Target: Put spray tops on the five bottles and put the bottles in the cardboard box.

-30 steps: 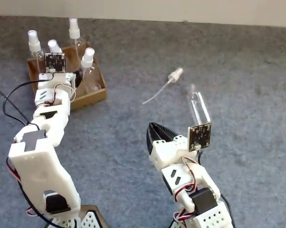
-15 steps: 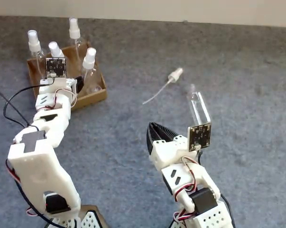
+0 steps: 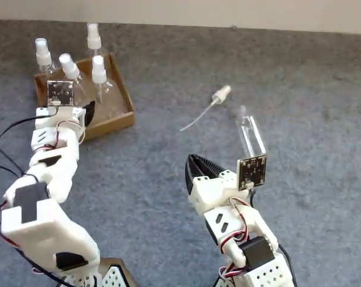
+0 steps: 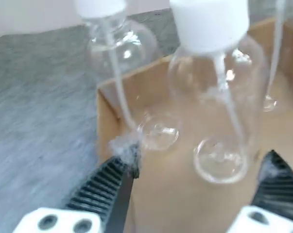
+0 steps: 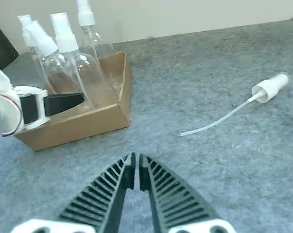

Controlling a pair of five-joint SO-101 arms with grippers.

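The cardboard box [image 3: 117, 122] at the far left holds several clear bottles with white spray tops; the nearest one [image 3: 98, 72] stands upright. My left gripper [image 3: 85, 112] hovers open at the box's near edge. In the left wrist view its fingers [image 4: 107, 182] stand wide apart with a capped bottle [image 4: 219, 97] beyond them, untouched. A loose spray top [image 3: 221, 94] with its thin tube lies on the carpet mid-table. Near it lies an uncapped clear bottle [image 3: 250, 133]. My right gripper [image 3: 195, 168] is shut and empty, low over the carpet [image 5: 136, 170], short of the spray top [image 5: 267, 90].
Grey carpet covers the table. The box [image 5: 83, 127] and the left gripper [image 5: 63, 103] lie to one side of the right gripper. A pale wall runs along the far edge. Open carpet lies between the box and the loose spray top.
The left arm has swung left and drawn back toward the box's near edge. The nearest capped bottle now stands further left in the box. The right arm has not moved.
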